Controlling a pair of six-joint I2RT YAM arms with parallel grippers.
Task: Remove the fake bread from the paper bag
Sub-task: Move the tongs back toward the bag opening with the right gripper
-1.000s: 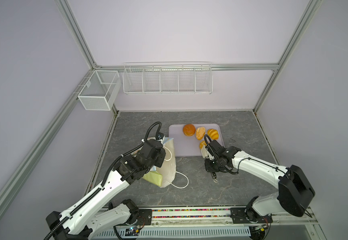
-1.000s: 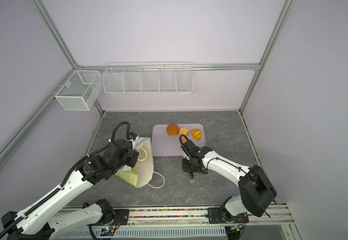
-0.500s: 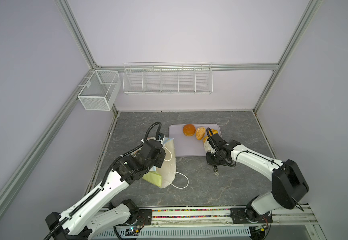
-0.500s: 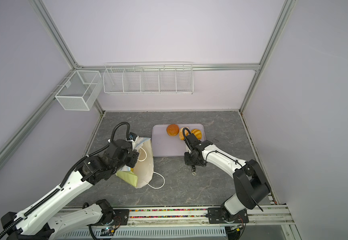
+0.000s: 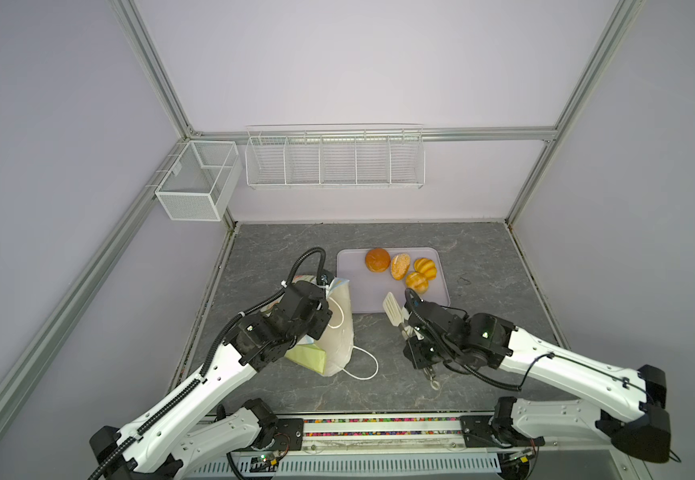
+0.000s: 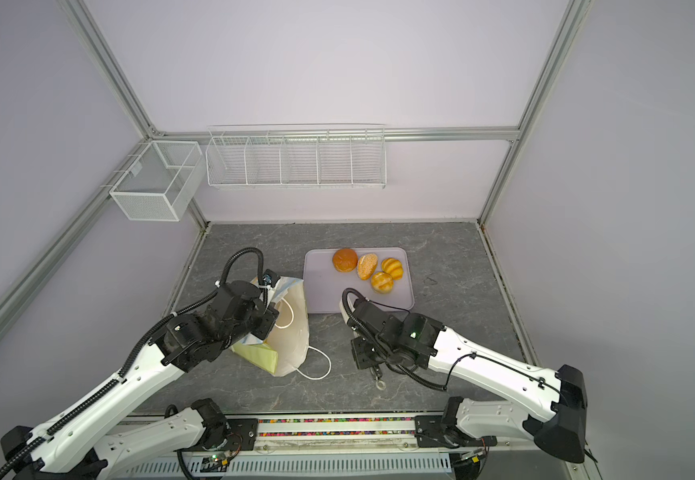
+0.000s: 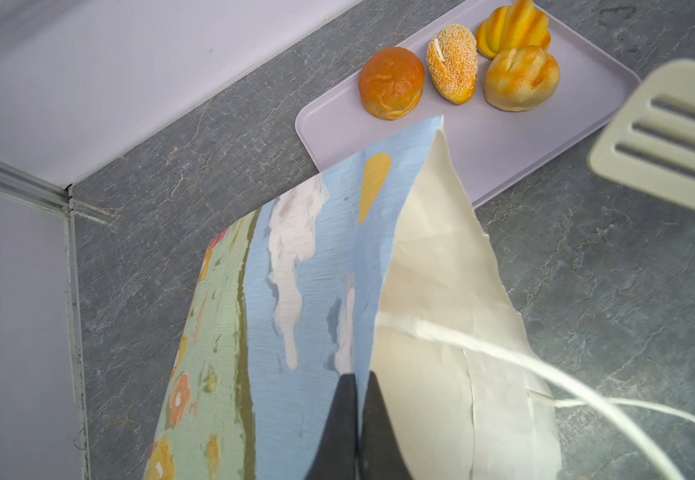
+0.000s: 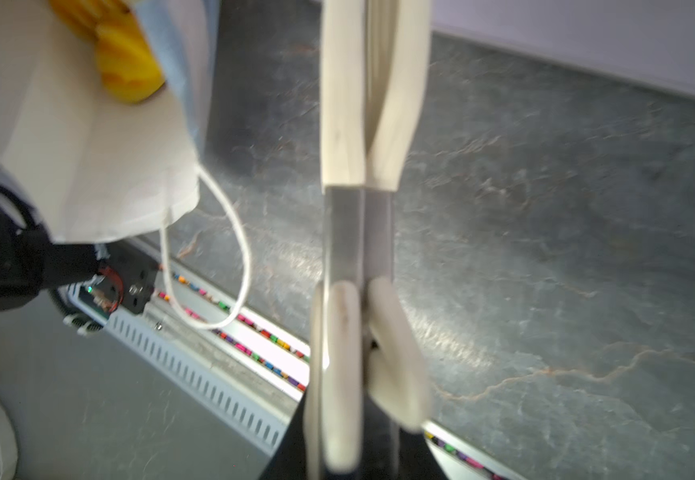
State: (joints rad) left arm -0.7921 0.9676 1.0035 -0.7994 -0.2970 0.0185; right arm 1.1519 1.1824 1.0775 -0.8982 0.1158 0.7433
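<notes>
The paper bag (image 5: 339,328) leans over at the left of the table, its white lining (image 7: 433,291) showing. My left gripper (image 7: 357,376) is shut on the bag's rim, one finger on the blue printed face and one on the lining. Four pieces of fake bread lie on the lilac tray (image 5: 354,291): a round brown bun (image 5: 377,260), a seeded roll (image 5: 400,266) and two striped rolls (image 5: 426,268) (image 5: 416,282). In the right wrist view another yellow bread (image 8: 125,62) shows inside the bag. My right gripper (image 8: 354,415) is shut on cream-tipped tongs (image 5: 393,309), whose closed tips hold nothing.
The bag's white cord handle (image 5: 364,365) loops onto the grey table to the right of the bag. A wire rack (image 5: 335,160) and a mesh basket (image 5: 196,183) hang on the back and left walls. The rail with coloured markers (image 5: 379,426) runs along the front edge.
The tongs carried a striped roll onto the tray beside the other breads, let it go and drew back toward the front. The left gripper and the bag have stayed still.
</notes>
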